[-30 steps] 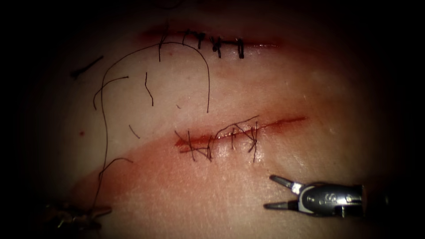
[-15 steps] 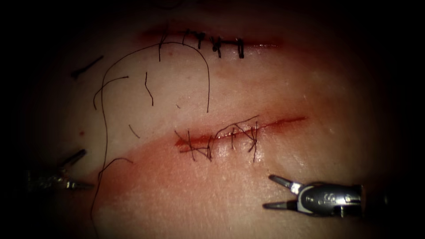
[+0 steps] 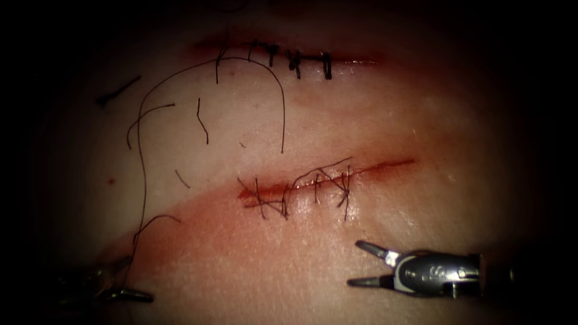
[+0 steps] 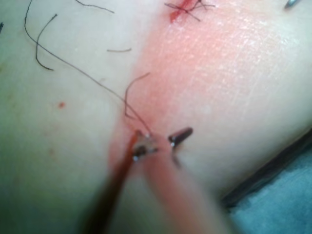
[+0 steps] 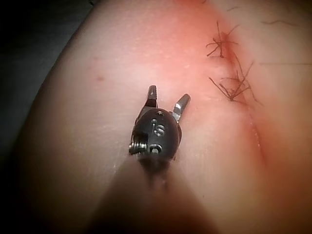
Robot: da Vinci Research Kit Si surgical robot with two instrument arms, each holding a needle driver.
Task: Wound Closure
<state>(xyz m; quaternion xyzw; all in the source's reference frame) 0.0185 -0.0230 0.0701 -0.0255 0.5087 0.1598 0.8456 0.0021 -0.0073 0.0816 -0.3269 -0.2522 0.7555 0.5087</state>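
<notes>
The tissue bears a cut with several thin dark stitches across its left half. My right tool lies just below the cut's stitched part with jaws open and nothing between them; it also appears close up. My left tool sits dim at the lower left, jaws apart. A long thread arcs down from the far stitched cut, and its lower end reaches the left tool's jaws. I cannot tell whether it touches them. I cannot make out a needle.
Loose cut ends of thread lie on the tissue left of the cut, with a short dark straight piece further left. Red fluid stains the tissue below the cut. The tissue's edge and a grey surface lie near the left tool.
The left tool rose with jaws wide half a second ago, then dropped back to the thread's lower end. The right tool slid slightly left and down, jaws still open.
</notes>
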